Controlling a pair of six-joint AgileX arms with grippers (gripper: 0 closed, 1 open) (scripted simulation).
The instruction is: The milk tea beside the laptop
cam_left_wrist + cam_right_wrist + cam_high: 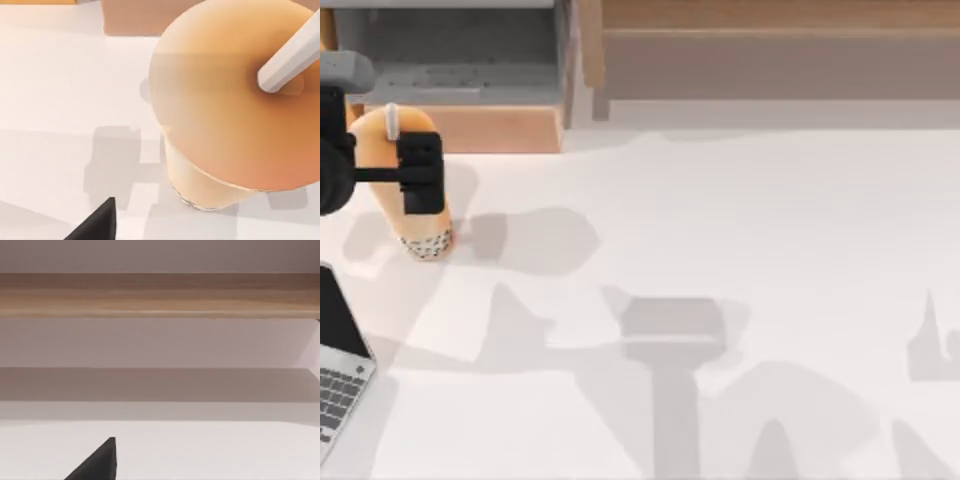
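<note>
Top view: milk tea at upper left of the frame, on or just over the white table; cannot tell whether the base touches it. Shows an orange lid, a short white straw poking up, and a dark speckled band at the base. Left gripper reaching in from the left edge, its black block lying across the cup's upper half. Cannot tell whether clamped on the cup or merely set against it. Laptop at lower left, cut off by the frame edge, black screen and grey key deck partly in view. Lies below the cup in the picture, near but apart from it. Grey shadows spread over the middle and lower right of the table. Wooden and grey furniture along the top edge.

Left wrist view: looks down onto the milk tea's flat orange lid, large in the right half of the frame. White straw rising toward the upper right corner. Paler cup wall tapering below the lid. Black part of the left gripper at lower left, clear of the cup. White table behind, a wooden edge along the top.

Right wrist view: black part of the right gripper at lower left; spread cannot be told. Looks across pale table surface toward a wooden rail running the full width in the upper part of the frame.
</note>
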